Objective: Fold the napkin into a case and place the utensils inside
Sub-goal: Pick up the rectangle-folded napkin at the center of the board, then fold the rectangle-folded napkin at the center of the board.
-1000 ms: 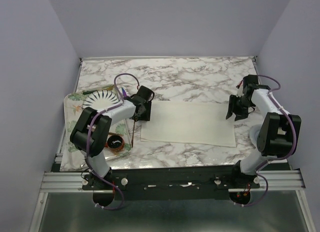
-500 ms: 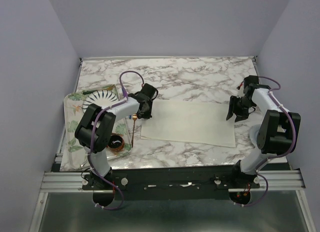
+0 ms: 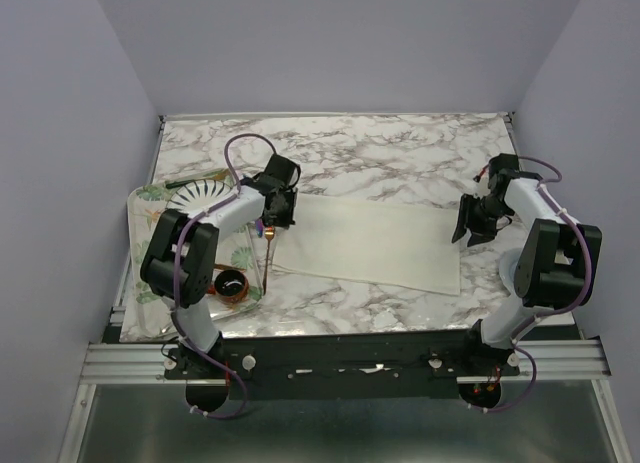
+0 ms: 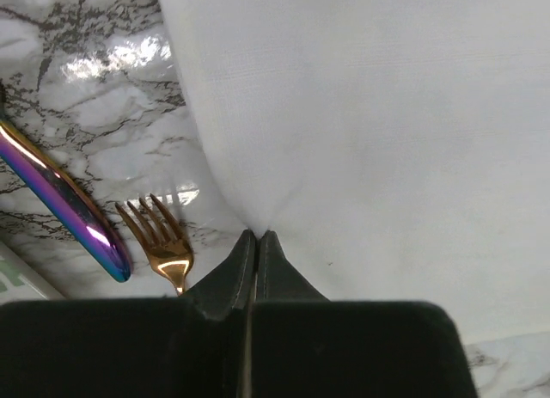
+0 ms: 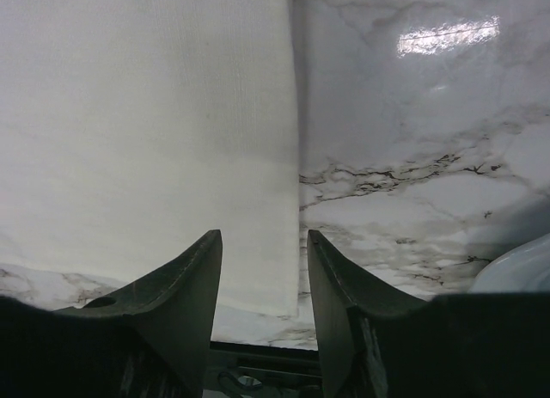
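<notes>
- Pressed together at the tips of the left claw (image 4: 256,243): a small peak of the napkin (image 4: 369,140), pinched at its left edge, with the cloth drawn up into a pucker there.
- Just left of that pinch, on bare bench (image 4: 129,114): the tines of the copper-gold fork (image 4: 163,243), and beside them, a little further left, the slim purple-blue utensil (image 4: 64,205), lying slantwise; neither touching the cloth.
- Spread apart on the far side: the right claw (image 5: 262,269), straddling the napkin's right edge near its near corner; contact with the cloth impossible to tell.
- Between the two claws, seen from above: the napkin flat across the middle of the bench as a long cream rectangle, not yet folded into a case.
- Beyond the left claw, toward the left edge: a leaf-patterned tray (image 3: 143,215) carrying the striped plate (image 3: 198,195) and a small dark bowl (image 3: 232,283).
</notes>
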Action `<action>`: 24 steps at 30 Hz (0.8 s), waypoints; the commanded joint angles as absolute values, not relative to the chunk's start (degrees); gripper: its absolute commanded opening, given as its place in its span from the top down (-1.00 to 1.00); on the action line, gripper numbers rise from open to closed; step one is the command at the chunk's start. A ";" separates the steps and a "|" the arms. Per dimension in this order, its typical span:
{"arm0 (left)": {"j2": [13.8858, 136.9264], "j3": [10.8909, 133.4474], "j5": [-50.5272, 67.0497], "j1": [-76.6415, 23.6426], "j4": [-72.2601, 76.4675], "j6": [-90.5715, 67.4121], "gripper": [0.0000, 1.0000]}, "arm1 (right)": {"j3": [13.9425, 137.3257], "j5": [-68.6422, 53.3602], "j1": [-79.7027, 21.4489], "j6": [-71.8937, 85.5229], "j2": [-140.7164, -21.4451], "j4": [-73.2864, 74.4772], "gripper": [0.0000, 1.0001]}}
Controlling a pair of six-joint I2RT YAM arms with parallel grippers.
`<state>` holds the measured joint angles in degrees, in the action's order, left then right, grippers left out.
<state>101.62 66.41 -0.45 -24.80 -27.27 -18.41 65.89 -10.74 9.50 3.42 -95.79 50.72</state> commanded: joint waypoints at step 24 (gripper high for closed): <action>121.28 95.88 18.54 -50.71 -17.41 -38.05 1.00 | 66.18 -33.13 15.29 1.31 -98.78 55.98 -0.08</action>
